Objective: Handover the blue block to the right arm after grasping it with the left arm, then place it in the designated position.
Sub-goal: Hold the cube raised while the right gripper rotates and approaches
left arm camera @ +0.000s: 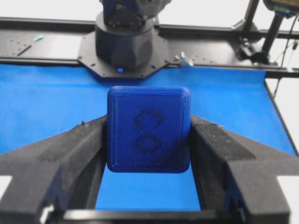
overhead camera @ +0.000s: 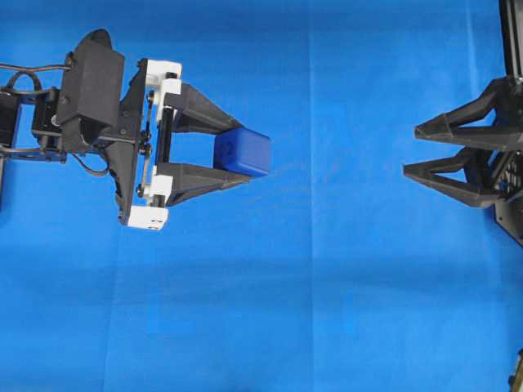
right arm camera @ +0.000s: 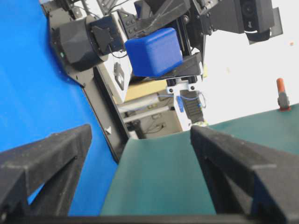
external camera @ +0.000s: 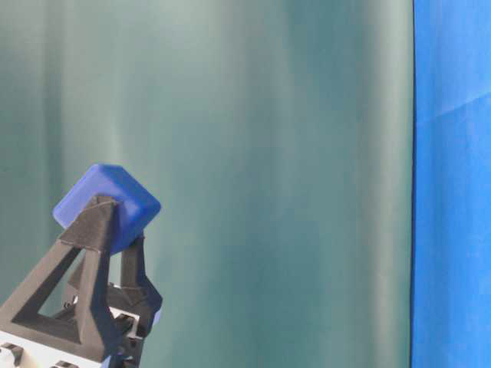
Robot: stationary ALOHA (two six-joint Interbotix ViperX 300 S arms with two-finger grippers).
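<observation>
Landmark: the blue block (overhead camera: 243, 152), lifted clear of the blue cloth (overhead camera: 310, 310) and pinched at the fingertips of the left gripper (overhead camera: 231, 152).

Nearest the block: clamped between the two black fingers, which press on opposite faces, with the embossed face turned back toward the left wrist camera. Held only at the tips, with part of the cube jutting past them. Risk here: only partial finger overlap, so a nudge during the exchange could probably twist the cube or pop it out onto the cloth.

Farther from the block, well apart toward the right edge of the overhead view: the right gripper (overhead camera: 410, 150), jaws spread wide and empty, pointed at the block. Seen from its own wrist camera tilted, the block sitting high and off-centre between its fingers. Risks: approaching while tilted and meeting an edge instead of flat faces; striking the left fingers, since only the block's free faces are available; letting go on the left before the right has closed, and so dropping it.

Designated position: not identifiable anywhere.
</observation>
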